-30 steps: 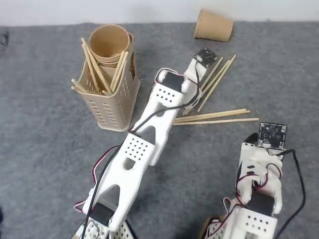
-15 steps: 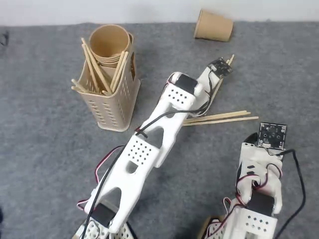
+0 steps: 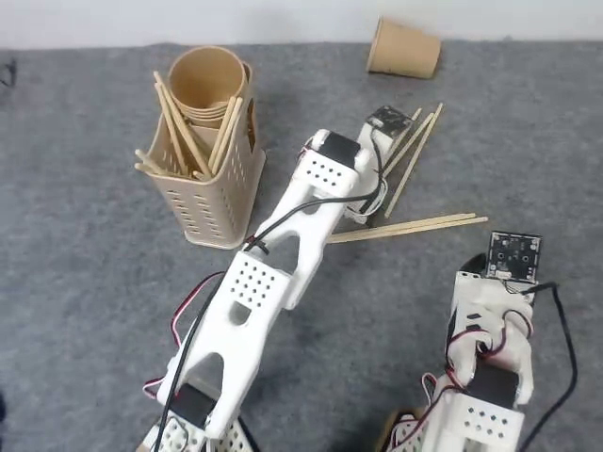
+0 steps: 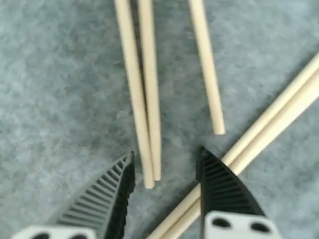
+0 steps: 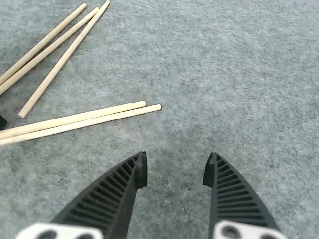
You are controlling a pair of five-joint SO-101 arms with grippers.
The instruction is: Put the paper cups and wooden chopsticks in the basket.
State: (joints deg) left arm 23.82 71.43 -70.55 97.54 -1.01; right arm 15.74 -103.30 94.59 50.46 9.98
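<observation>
A perforated beige basket (image 3: 209, 193) stands at the back left and holds stacked paper cups (image 3: 206, 79) and several chopsticks (image 3: 177, 122). One paper cup (image 3: 403, 48) lies on its side at the far edge. Loose wooden chopsticks (image 3: 413, 151) fan out on the grey mat, and a pair (image 3: 419, 226) lies crosswise nearer me. My left gripper (image 4: 164, 160) is open low over the mat. The ends of two chopsticks (image 4: 147, 104) lie between its fingertips, and a diagonal pair (image 4: 271, 122) passes by one finger (image 4: 219, 186). My right gripper (image 5: 175, 169) is open over bare mat, short of the crosswise pair (image 5: 82, 119).
The grey mat (image 3: 85, 282) has free room at the left and front. The left arm (image 3: 283, 254) stretches diagonally between the basket and the loose chopsticks. The right arm (image 3: 490, 330) stands at the front right, with a brown object (image 3: 389, 435) by its base at the bottom edge.
The left arm swung right over the chopsticks, then back left. The loose chopsticks were nudged, and the crosswise ones now lie slightly turned. The right arm has not moved.
</observation>
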